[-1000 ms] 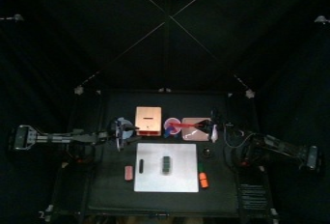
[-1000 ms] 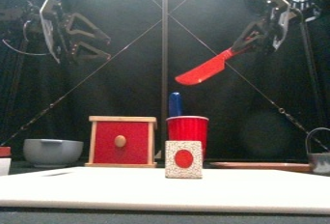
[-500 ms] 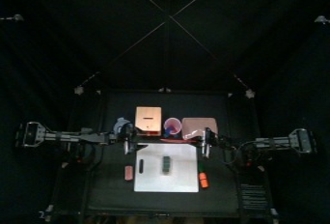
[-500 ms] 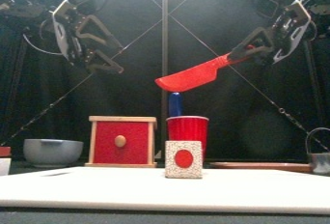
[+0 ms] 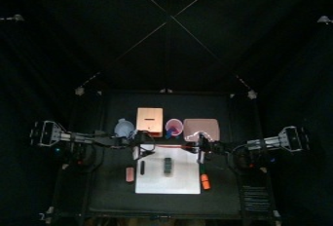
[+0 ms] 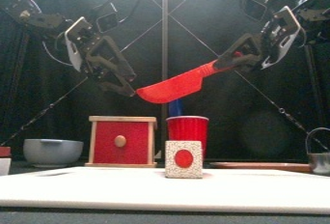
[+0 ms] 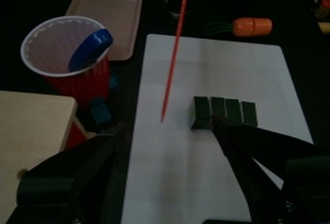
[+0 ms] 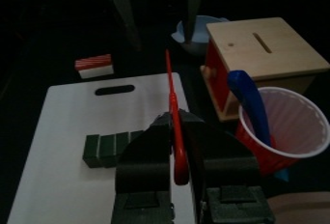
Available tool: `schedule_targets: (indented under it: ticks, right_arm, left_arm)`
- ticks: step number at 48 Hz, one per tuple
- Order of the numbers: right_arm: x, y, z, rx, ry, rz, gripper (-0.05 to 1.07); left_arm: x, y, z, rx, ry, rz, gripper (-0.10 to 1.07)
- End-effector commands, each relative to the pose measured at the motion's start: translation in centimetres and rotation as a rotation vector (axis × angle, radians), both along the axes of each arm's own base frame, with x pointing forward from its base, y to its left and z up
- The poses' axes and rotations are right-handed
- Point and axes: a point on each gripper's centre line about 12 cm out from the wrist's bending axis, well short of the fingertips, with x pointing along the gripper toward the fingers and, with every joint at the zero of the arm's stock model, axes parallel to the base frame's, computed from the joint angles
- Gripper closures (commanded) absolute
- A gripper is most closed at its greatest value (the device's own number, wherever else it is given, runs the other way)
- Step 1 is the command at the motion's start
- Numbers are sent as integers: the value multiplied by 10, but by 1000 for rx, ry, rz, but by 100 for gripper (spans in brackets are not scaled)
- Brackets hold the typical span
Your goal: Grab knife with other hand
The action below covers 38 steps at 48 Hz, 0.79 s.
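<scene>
Nearest the front edge stands a dark ridged block with a red oval [image 6: 183,159] on its white end, on the pale cutting board [image 5: 166,172]. Off that board's right side, on the black table [image 5: 111,186], lies an orange object [image 5: 204,181]; off its left side lies a small red-and-white block [image 8: 93,66].

Behind the block is a red cup [image 6: 187,129] with a blue utensil [image 7: 91,44] standing in it. Left of the cup sits a wooden box with a red front [image 6: 122,141], and further left a grey bowl [image 6: 53,151]. A shallow pinkish tray [image 5: 201,129] lies right of the cup, and a dark kettle-like shape [image 6: 318,152] shows at the far right edge.

Above all this, the red knife [image 6: 180,80] hangs in the air over the back of the board, slanting down from right to left. The right gripper [image 8: 179,170] is clamped on its handle end, jaws pinched narrow around it. The left gripper [image 6: 129,81] has its jaws spread as wide as they go, one on either side of the blade's tip; whether they touch the blade I cannot tell. Both arms meet near the middle, over the board.
</scene>
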Motion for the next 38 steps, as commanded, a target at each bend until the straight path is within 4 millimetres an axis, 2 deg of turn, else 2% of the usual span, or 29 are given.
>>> schedule_targets:
  ticks: [1,11,28,38]
  right_arm:
    - [5,2,12,1,-43,2,87]
    - [10,5,9,0,-59,1,87]
    - [13,7,6,4,-53,0,87]
    - [14,7,6,4,-56,-1,87]
  left_arm:
    - [9,-1,6,22,-33,-15,-4]
    - [17,-1,0,35,-67,-25,-3]
    - [24,-1,-9,34,-71,-26,11]
    - [26,-1,-9,34,-80,-26,12]
